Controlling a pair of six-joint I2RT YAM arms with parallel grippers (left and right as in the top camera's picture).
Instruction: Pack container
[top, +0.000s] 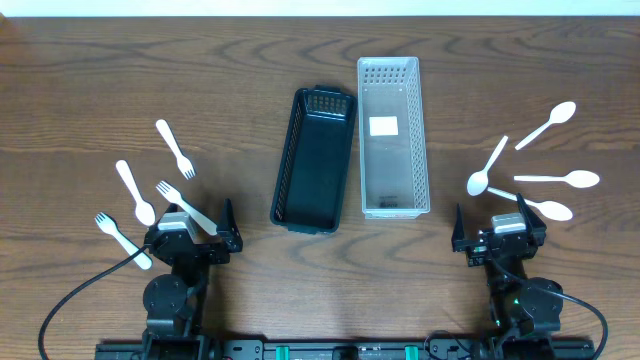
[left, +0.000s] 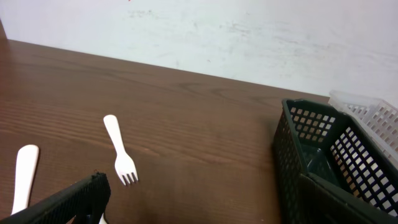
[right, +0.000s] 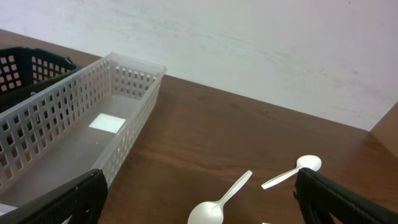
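An empty black basket (top: 283, 165) and an empty white slotted basket (top: 424, 140) stand side by side mid-table. Three white forks (top: 175, 148) (top: 185, 205) (top: 120, 238) and one white spoon (top: 134, 192) lie at the left. Several white spoons (top: 488, 167) (top: 560, 179) lie at the right. My left gripper (top: 190, 228) is open and empty near the front edge, by the forks. My right gripper (top: 500, 225) is open and empty, just in front of the spoons. The left wrist view shows a fork (left: 118, 149) and the black basket (left: 286, 155). The right wrist view shows the white basket (right: 124, 134) and two spoons (right: 221, 202) (right: 295, 171).
A white label (top: 384, 126) lies on the white basket's floor. A pale wall stands behind the table's far edge. The arm bases and cables sit at the table's front edge.
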